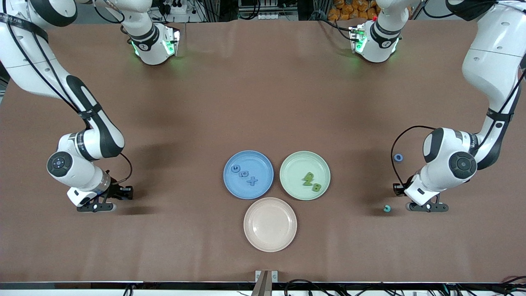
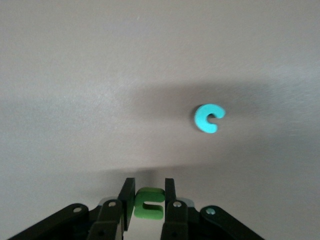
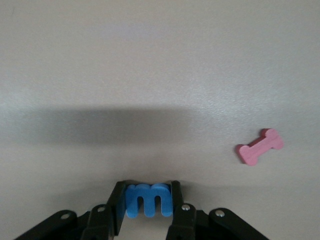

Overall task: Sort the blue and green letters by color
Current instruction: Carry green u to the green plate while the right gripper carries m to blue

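Bench (image 1: pixel 263 102): brown, carries three plates between the two claws.
Pink plate (image 1: pixel 270 224): bare, nearest the front camera.
Blue plate (image 1: pixel 248 174): toward the right claw's end; three blue letters (image 1: pixel 245 174) lie in it.
Green plate (image 1: pixel 305 175): toward the left claw's end; two green letters (image 1: pixel 311 183) lie in it.
Left claw (image 2: pixel 150 200): low at its end of the bench, fingers closed onto a green letter piece (image 2: pixel 149 203), gripped between them.
Right claw (image 3: pixel 148 199): low at its end of the bench, fingers pressed on both sides of a blue letter m (image 3: pixel 148 199).
Blue ring letter (image 1: pixel 398 157): on the bench near the left claw, farther from the front camera than it.
Teal C (image 2: pixel 208 118): on the bench just beside the left claw, apart from it.
Pink bone piece (image 3: pixel 260 146): on the bench near the right claw, not touching.
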Tool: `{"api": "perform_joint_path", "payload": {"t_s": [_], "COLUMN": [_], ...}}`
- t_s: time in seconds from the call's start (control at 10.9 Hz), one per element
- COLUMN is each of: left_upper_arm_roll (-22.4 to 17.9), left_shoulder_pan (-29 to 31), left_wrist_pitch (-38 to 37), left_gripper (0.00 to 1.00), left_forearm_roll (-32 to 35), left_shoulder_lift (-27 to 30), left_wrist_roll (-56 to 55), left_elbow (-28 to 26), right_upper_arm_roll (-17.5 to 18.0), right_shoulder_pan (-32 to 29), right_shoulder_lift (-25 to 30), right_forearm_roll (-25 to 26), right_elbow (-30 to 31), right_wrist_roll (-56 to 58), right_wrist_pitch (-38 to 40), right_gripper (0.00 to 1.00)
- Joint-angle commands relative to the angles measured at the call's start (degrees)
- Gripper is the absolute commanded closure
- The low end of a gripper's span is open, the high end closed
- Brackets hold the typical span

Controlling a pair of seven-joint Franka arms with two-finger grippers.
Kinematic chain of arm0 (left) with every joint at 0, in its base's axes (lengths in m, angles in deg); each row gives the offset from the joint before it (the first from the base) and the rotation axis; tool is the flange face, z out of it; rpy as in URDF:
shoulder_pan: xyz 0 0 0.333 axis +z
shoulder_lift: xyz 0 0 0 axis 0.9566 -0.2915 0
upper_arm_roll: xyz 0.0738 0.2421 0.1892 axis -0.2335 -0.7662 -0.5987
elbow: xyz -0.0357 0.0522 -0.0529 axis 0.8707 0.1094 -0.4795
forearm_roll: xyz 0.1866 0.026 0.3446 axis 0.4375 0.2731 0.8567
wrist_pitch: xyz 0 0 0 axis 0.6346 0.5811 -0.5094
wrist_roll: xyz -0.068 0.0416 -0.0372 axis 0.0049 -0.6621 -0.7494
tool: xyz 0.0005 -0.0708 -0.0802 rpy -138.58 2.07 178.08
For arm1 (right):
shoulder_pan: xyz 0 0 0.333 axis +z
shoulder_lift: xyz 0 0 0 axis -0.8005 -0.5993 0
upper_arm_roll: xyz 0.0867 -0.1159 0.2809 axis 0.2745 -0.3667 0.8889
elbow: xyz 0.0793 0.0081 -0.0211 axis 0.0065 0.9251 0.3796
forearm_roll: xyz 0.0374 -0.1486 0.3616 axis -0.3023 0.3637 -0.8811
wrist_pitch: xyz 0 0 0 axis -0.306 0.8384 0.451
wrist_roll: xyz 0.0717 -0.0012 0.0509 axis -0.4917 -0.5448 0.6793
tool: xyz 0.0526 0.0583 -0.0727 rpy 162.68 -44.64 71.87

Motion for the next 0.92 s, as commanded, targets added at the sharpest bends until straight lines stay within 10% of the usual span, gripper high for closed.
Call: {"api": "perform_joint_path", "payload": {"t_s": [0.0,0.83], "left_upper_arm_roll": [1.89,2.06], "left_shoulder_pan": [-2.37,-17.4], "left_wrist_pitch": [-4.68,-13.12], "left_gripper": [0.86,0.86], "left_forearm_roll": [-1.77,-9.51], "left_shoulder_lift": [1.19,1.28], "left_wrist_roll": [-3.0,-22.42], "left_elbow": [2.7,11.22], "right_upper_arm_roll": [0.56,0.56], "right_shoulder_pan": [3.49,18.25], "right_shoulder_lift": [0.29,-0.06], "right_forearm_roll": [-7.89,-16.62], "right_elbow": [-2.73,-13.55], "right_wrist_roll": [-1.47,-28.96], "right_wrist_pitch": [4.73,13.37], "right_gripper": [1.0,1.0]}}
